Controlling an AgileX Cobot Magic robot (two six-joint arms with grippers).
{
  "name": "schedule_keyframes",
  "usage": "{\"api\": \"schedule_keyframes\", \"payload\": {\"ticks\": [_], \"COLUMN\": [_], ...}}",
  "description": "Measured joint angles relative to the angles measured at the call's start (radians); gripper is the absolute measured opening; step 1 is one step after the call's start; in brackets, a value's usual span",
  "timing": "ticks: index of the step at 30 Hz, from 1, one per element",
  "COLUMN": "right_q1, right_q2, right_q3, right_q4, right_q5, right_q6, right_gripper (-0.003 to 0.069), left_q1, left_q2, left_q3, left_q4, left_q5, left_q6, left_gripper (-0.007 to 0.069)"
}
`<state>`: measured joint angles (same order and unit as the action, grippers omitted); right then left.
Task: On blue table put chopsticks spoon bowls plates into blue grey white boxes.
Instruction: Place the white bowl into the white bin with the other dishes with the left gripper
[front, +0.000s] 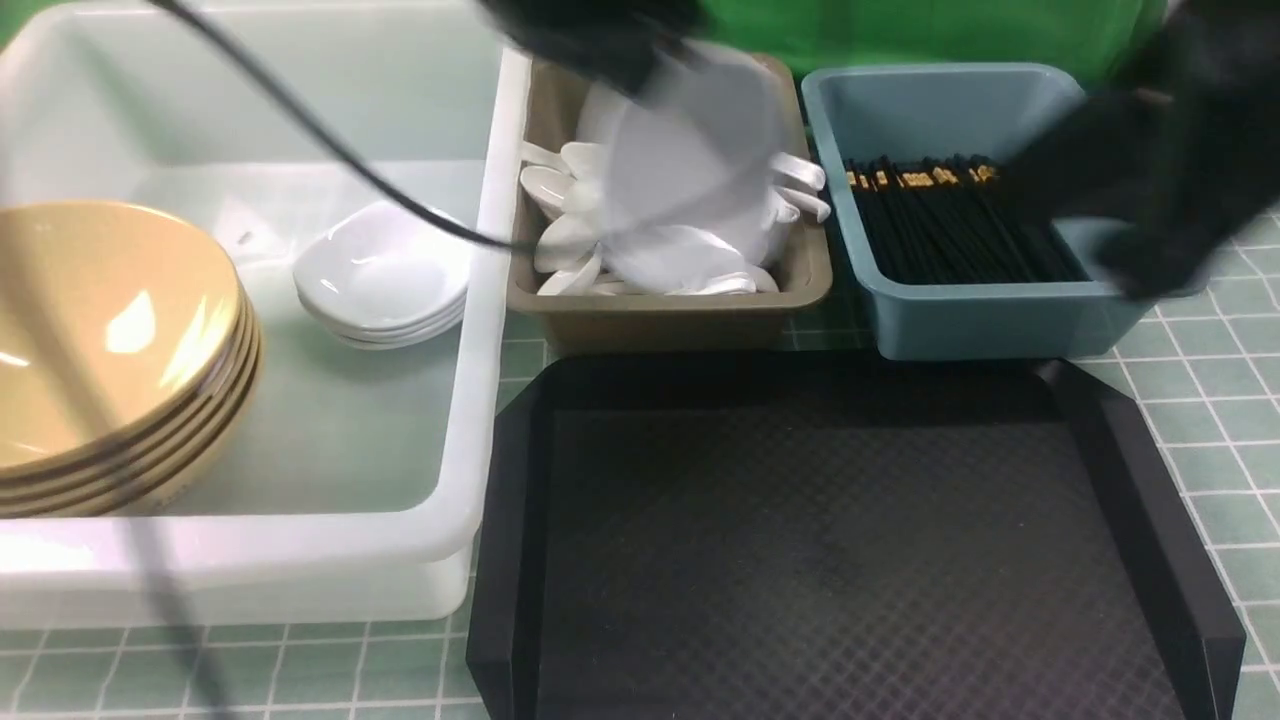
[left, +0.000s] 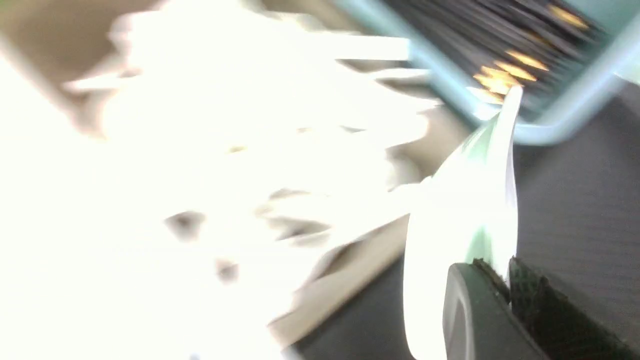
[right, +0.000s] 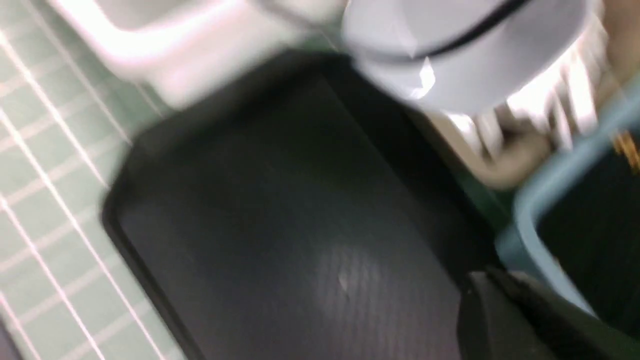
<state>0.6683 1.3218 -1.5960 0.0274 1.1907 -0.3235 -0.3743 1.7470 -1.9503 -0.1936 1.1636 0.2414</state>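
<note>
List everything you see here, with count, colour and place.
Table: one, teal tiled, under everything.
Cloth: one, green, at back.
Tub: one, white, left.
Bowls: about four, yellow, stacked in tub.
Plates: about three, white, stacked beside bowls.
Held plate: one, white, above grey box.
Grey box: one, olive-grey, middle.
Spoons: many, white, in grey box.
Blue box: one, slate-blue, right.
Chopsticks: many, black, gold-banded, in blue box.
Tray: one, black, in front.
Cable: one, black, over tub.
Left hand: one, black, shut on held plate.
Right hand: one, black, shut, near blue box.
</note>
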Motion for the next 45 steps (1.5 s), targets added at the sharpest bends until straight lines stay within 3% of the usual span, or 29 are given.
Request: {"api": "schedule_keyframes", "payload": {"ticks": [3,4,5,6,10,28,36,41,42,43,44,45], "right_q1": [0.101,0.112,0.157,0.173,0.197,0.198,0.198,0.198,0.198,0.198,0.198,0.198], "right_q2": [0.102,0.120,0.171,0.192,0.245,0.262,0.262,0.262,0.262,0.262,0.262,0.262], "right_q3": [-0.125,-0.139,-0.197,-0.222,-0.257,-0.264,-0.264,-0.264,-0.264,-0.264,-0.264,-0.264], "right_q4": [-0.003,-0.004,-0.012,-0.020,-0.039,-0.158,-0.170,-0.170,-0.170,-0.170,-0.170,-0.170], "right_q5": [-0.004,-0.004,-0.004,-0.004,-0.004,-0.004,-0.008,-0.010,-0.010,-0.010,-0.005,-0.005], "right_q6": [-0.025,-0.029,-0.042,-0.044,-0.047,-0.014,-0.013,-0.013,-0.013,-0.013,-0.013,-0.013], "right_gripper": [0.0048,0.0048,0.0048,0.0048,0.0048,0.0048,0.0048,0.0048,0.0048,0.0048,0.0048,0.0048], "left_q1": [0.194,0.205,0.322,0.375,0.471,0.488,0.495,0.494,0.494,0.494,0.494,0.494], "left_q2": [-0.067,-0.069,-0.076,-0.066,0.000,0.349,0.396,0.394,0.389,0.389,0.374,0.372], "left_q3": [0.000,0.000,0.000,0.000,0.000,0.001,0.000,0.000,0.000,0.000,0.000,0.000], "left_q4": [0.002,-0.001,-0.035,-0.063,-0.192,-0.276,-0.208,-0.199,-0.200,-0.200,-0.201,-0.201], "left_q5": [0.030,0.030,0.024,0.023,0.017,-0.040,-0.046,-0.021,-0.017,-0.016,-0.011,-0.008], "left_q6": [0.000,0.000,0.001,0.012,0.066,0.086,0.104,0.152,0.158,0.158,0.160,0.160], "left_gripper": [0.0010,0.0010,0.0010,0.0010,0.0010,0.0008,0.0032,0.0163,0.0227,0.0237,0.0323,0.0332]}}
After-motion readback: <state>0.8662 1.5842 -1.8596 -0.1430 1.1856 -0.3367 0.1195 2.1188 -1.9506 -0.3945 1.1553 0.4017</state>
